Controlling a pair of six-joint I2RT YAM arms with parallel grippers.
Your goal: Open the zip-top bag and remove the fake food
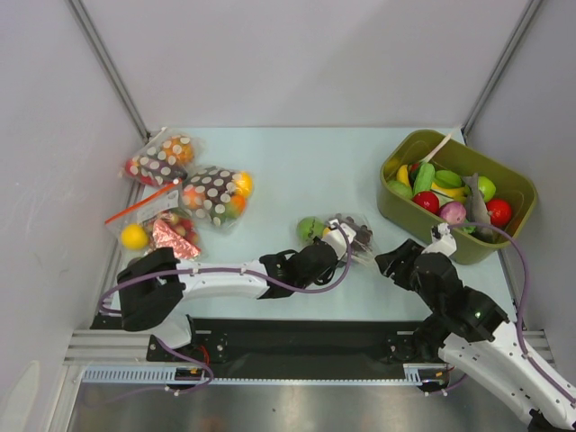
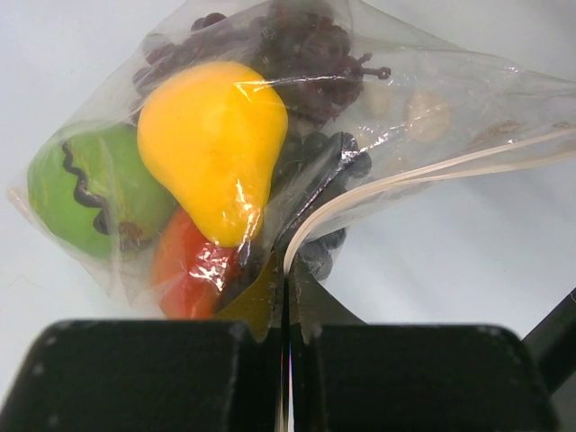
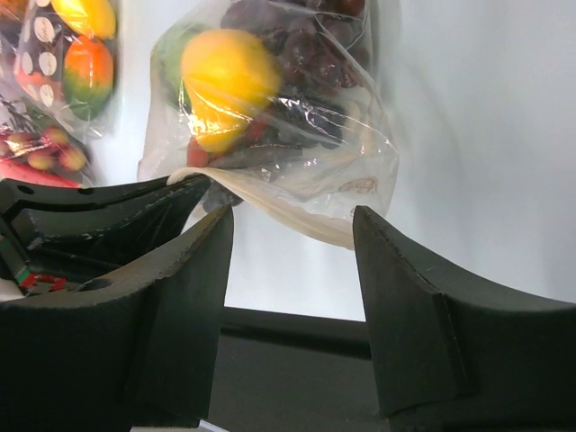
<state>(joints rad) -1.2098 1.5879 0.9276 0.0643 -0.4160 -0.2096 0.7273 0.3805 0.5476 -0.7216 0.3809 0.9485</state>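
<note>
From the top view, the left gripper [image 1: 340,241] reaches across the pale table [image 1: 270,153]. The clear zip-top bag [image 1: 353,232] sits right at its jaw tips, and a green round fruit [image 1: 309,228] inside bulges to one side of them. The right gripper [image 1: 393,261] points at the bag from the opposite side, its tips near the plastic but apart from it. An olive bin [image 1: 400,220] of toy produce stands off to that gripper's outer side. The dark dotted bags [image 1: 211,193] lie well away from both sets of jaws.

In the left wrist view, the jaws are pressed together, clamped on the bag's edge where the whitish zip strip [image 2: 432,171] runs down into them. The bag spreads straight ahead of the tips. A yellow pear [image 2: 211,144] is just ahead, with an orange-red piece [image 2: 184,265] beside the left jaw's tip. The green fruit is farther left and the grape bunch [image 2: 306,45] is farthest out.

In the right wrist view, the jaws stand apart with nothing between them. The bag hangs ahead of the gap. Its whitish lip droops toward the gap and touches neither finger, as far as shows.
</note>
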